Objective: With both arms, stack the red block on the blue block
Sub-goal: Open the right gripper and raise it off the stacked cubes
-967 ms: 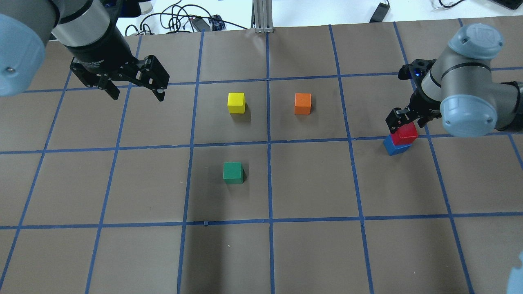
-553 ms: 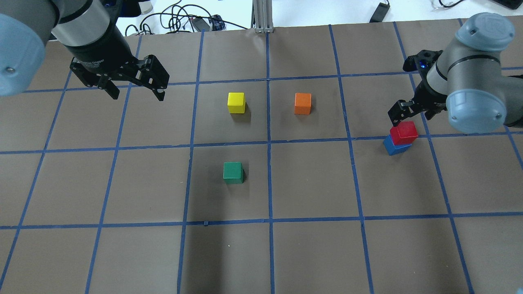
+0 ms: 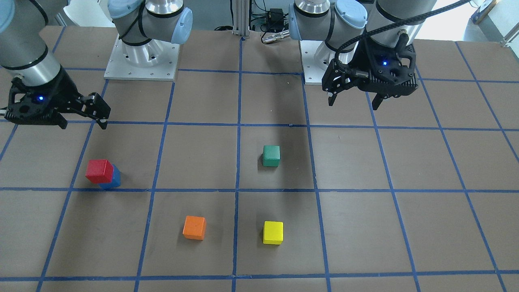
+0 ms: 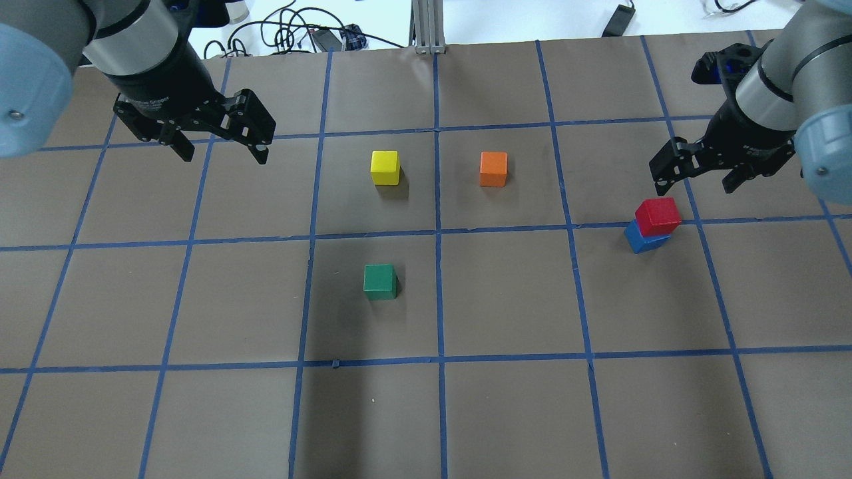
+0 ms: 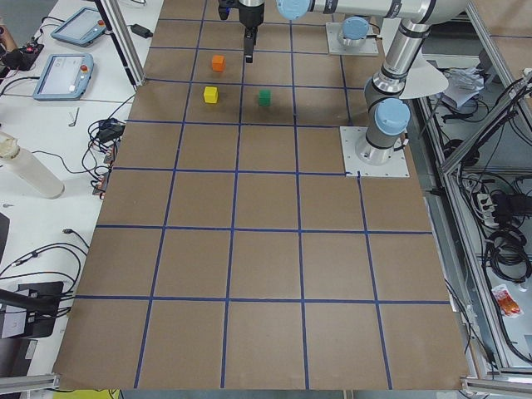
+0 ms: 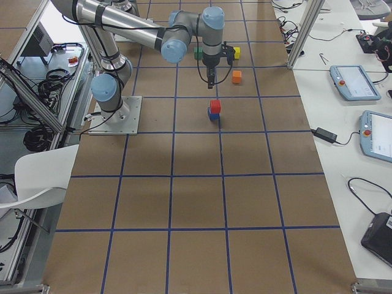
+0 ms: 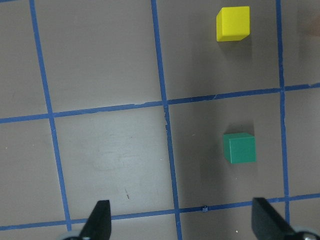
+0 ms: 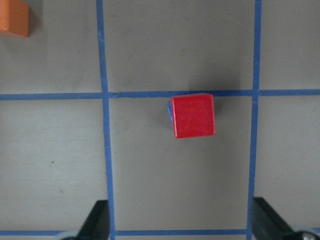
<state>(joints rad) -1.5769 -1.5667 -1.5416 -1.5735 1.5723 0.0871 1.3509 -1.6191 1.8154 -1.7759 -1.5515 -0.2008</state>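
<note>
The red block [image 4: 657, 216] sits on top of the blue block [image 4: 642, 239] at the table's right; the stack also shows in the front-facing view, red block [image 3: 99, 170] on blue block [image 3: 114, 180]. In the right wrist view the red block [image 8: 193, 116] covers the blue one almost fully. My right gripper [image 4: 693, 183] is open and empty, raised above and just behind the stack, and is not touching it. My left gripper [image 4: 225, 156] is open and empty, held above the table at the far left.
A yellow cube [image 4: 385, 167] and an orange cube [image 4: 493, 168] stand side by side at mid-table. A green cube [image 4: 379, 281] stands nearer the robot, below the yellow one. Blue tape lines grid the brown table cover.
My right gripper has lifted off the red block and drawn up and to the right, leaving it on the blue block. The left arm has not moved.
</note>
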